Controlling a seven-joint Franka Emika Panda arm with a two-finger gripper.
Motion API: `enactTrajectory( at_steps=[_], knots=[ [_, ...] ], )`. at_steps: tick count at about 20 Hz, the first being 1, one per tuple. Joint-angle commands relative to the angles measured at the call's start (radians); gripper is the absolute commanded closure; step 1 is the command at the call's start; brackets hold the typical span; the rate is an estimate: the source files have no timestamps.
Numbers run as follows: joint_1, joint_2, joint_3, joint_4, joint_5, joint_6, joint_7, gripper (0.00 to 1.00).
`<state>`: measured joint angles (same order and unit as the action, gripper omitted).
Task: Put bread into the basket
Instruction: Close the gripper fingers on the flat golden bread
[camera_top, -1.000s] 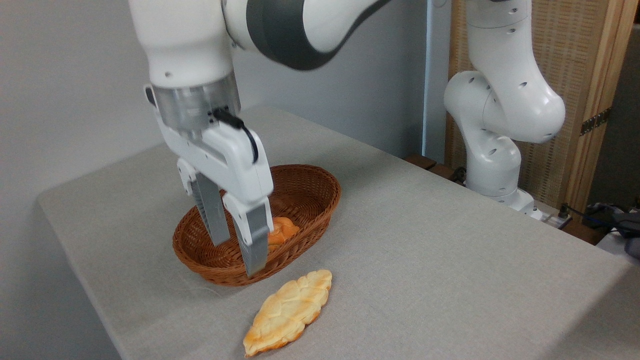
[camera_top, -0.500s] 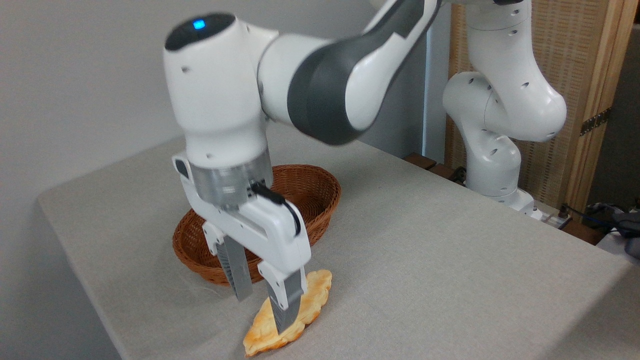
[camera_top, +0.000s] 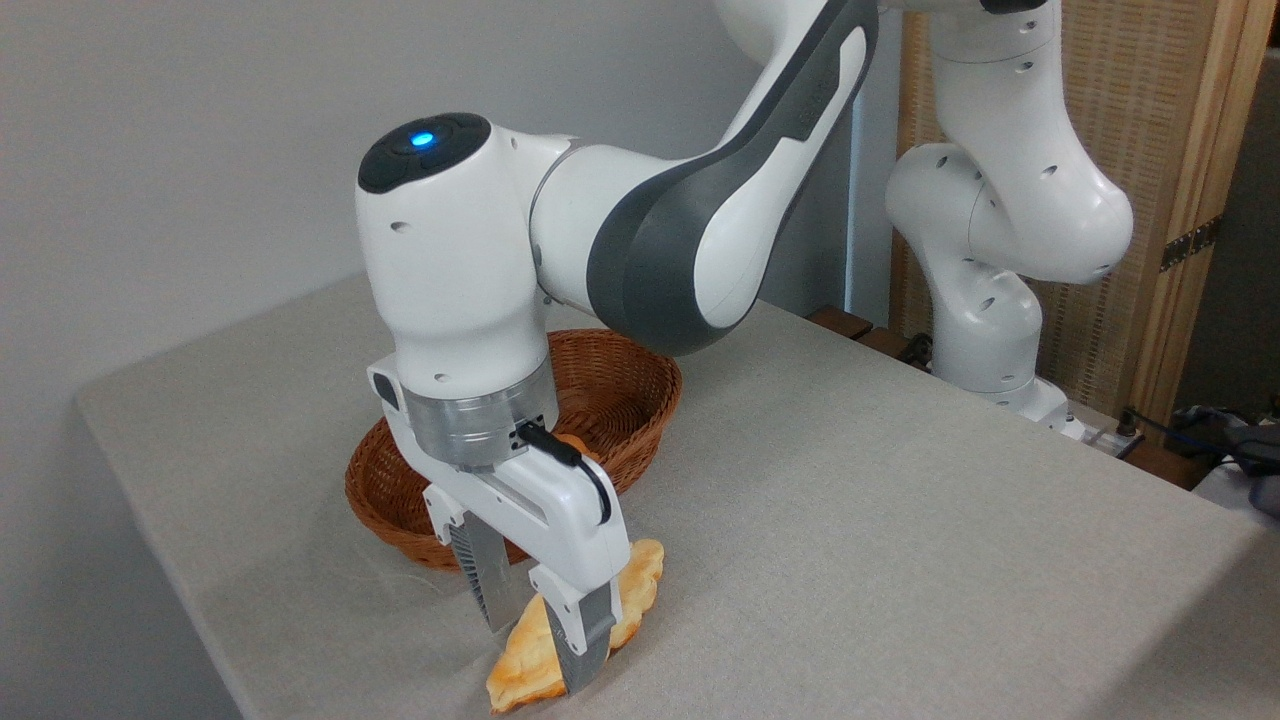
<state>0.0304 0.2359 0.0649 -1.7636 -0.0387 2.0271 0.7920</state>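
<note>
A: How does the arm (camera_top: 690, 210) stand?

B: It reaches in from the upper right, bends at a grey-and-white elbow, and the wrist points straight down. A blue light glows on the cap of the wrist joint. The gripper (camera_top: 545, 640) hangs low over the near edge of the surface (camera_top: 900, 520).

A: And the fingers?

B: The two grey ribbed fingers (camera_top: 487, 580) are spread apart and straddle the bread (camera_top: 640, 580), one on each long side. The near one covers the loaf's middle. Whether they press on it, I cannot tell; the gap looks about as wide as the loaf.

A: Where does the loaf lie?

B: Flat on the surface, just in front of the basket (camera_top: 640, 400), outside it. It is long and flattish, braided, golden-yellow with orange-brown edges and pointed ends.

A: The basket?

B: Oval, brown woven wicker, shallow, with flared sides. A bit of something orange shows inside, mostly hidden by the wrist. The surface is covered in plain grey cloth.
</note>
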Motion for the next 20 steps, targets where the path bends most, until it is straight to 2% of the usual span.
enactTrajectory(
  at_steps=[1, 11, 13, 14, 15, 17, 18, 20],
  knots=[
    [-0.003, 0.011, 0.000, -0.008, -0.042, 0.025, 0.007, 0.00],
    [-0.006, 0.034, -0.002, -0.008, -0.043, 0.044, 0.010, 0.00],
    [-0.007, 0.034, -0.002, -0.008, -0.038, 0.042, 0.015, 0.04],
    [-0.007, 0.034, -0.002, -0.008, -0.036, 0.042, 0.018, 0.19],
    [-0.007, 0.034, -0.002, -0.007, -0.036, 0.042, 0.018, 0.27],
    [-0.007, 0.034, -0.002, -0.008, -0.038, 0.042, 0.016, 0.59],
    [-0.007, 0.034, -0.002, -0.008, -0.038, 0.042, 0.018, 0.65],
    [-0.007, 0.034, -0.002, -0.008, -0.038, 0.041, 0.018, 0.65]
  ],
)
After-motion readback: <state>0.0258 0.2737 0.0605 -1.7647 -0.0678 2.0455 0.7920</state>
